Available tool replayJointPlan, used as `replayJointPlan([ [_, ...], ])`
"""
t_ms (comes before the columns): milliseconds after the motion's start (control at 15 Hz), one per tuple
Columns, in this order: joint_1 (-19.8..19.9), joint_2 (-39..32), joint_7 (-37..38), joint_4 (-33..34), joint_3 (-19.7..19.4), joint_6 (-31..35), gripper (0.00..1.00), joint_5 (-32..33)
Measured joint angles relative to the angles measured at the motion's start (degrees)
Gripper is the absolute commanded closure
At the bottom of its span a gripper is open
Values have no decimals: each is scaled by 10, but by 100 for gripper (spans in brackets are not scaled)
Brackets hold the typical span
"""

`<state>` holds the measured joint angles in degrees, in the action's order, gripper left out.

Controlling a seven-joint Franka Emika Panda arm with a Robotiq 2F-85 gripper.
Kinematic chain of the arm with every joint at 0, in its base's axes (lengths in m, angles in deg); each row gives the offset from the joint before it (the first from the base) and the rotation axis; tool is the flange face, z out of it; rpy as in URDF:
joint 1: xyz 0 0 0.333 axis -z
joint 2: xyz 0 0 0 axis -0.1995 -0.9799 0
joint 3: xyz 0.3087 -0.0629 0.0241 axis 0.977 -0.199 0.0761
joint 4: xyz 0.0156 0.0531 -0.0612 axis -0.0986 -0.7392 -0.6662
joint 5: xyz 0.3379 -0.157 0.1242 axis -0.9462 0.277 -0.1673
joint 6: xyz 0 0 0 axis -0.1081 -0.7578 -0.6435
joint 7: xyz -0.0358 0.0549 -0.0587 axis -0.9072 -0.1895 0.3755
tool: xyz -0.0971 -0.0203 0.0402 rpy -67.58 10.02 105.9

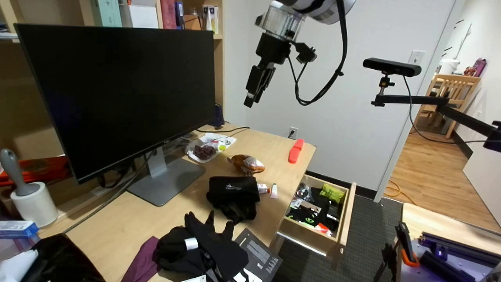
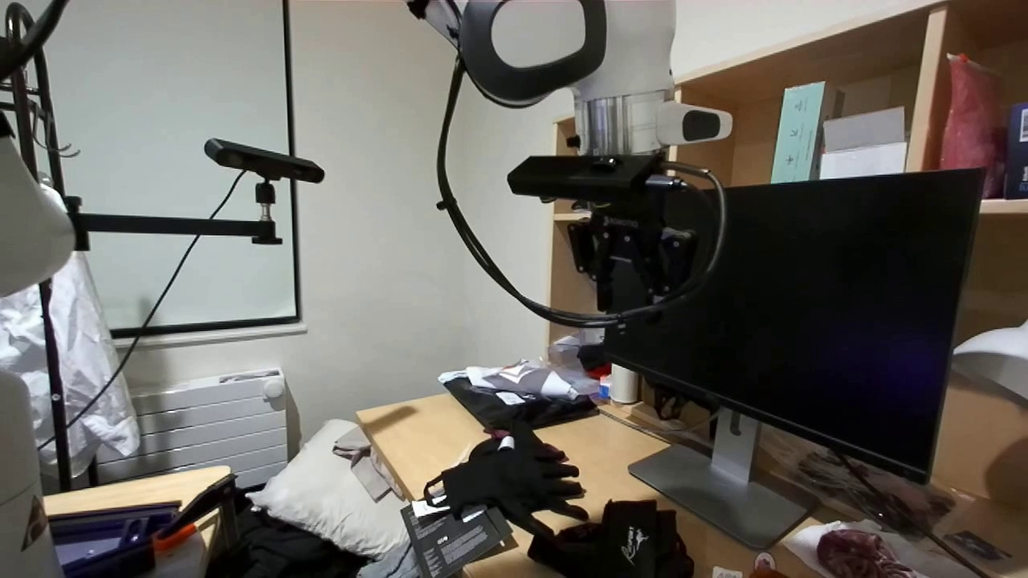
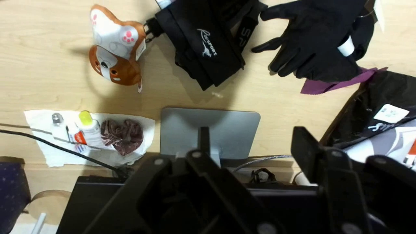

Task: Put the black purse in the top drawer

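The black purse, a soft boxy pouch with a white logo, lies on the desk in both exterior views (image 1: 234, 188) (image 2: 630, 544). It also shows at the top of the wrist view (image 3: 208, 42). The top drawer (image 1: 346, 219) is pulled open at the desk's end, with several items inside; it is out of view elsewhere. My gripper hangs high above the desk, apart from the purse, in both exterior views (image 1: 253, 98) (image 2: 633, 295). In the wrist view (image 3: 250, 135) its fingers are wide apart with nothing between them.
The monitor (image 1: 125, 98) stands close beside the gripper. Black gloves (image 1: 203, 246) lie near the purse. A plush dog toy (image 3: 118, 48), small tubes (image 1: 274, 191) and a red case (image 1: 296, 150) also lie on the desk (image 1: 282, 147). An arm-mounted camera (image 1: 391, 67) stands beyond the drawer.
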<state>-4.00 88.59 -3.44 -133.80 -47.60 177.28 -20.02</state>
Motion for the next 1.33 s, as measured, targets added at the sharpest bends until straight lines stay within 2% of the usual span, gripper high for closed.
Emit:
replayJointPlan([
  [333, -4, -47, 68, 3, 1, 1, 0, 100],
  [933, -20, -178, 97, 51, 12, 17, 0, 243],
  [1133, -20, -220, 97, 66, 18, 21, 0, 269],
  [1333, -17, -249, 87, 77, 29, 21, 0, 266],
])
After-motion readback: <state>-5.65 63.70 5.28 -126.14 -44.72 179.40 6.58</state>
